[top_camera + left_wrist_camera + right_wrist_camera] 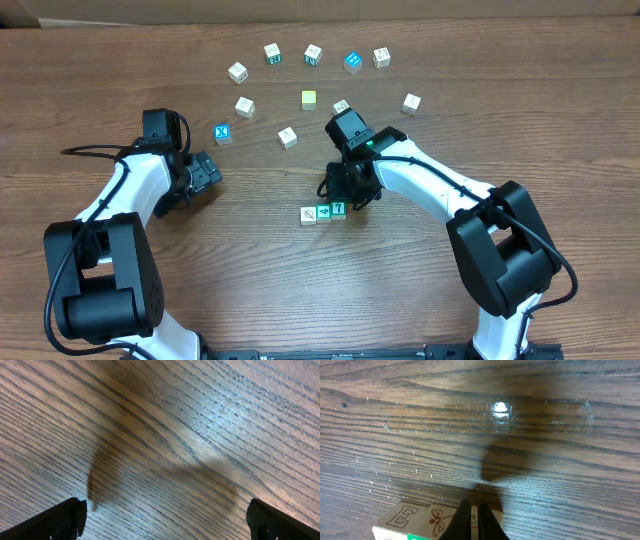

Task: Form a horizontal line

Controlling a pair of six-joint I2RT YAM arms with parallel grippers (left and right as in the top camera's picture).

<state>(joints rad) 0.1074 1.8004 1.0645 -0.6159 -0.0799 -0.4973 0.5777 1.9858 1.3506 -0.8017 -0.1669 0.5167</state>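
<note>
The horizontal line [323, 212] lies near the table's middle as a short row: a white-faced cube [308, 214], a teal cube [323, 212] and a teal cube marked 7 [338, 209]. My right gripper [350, 192] hovers just behind the row's right end, shut with nothing between its fingers. In the right wrist view its shut tips [471, 502] sit over the row, beside a cube face marked E [402, 517] and one with a dragonfly [437, 519]. My left gripper [205, 175] rests open at the left, with only bare wood between its fingers [67, 517].
Several loose letter cubes form an arc at the back, among them a pale-yellow cube [309, 99], a blue cube marked X [223, 133], a white cube [288, 137] and another white cube [341, 107] close behind my right arm.
</note>
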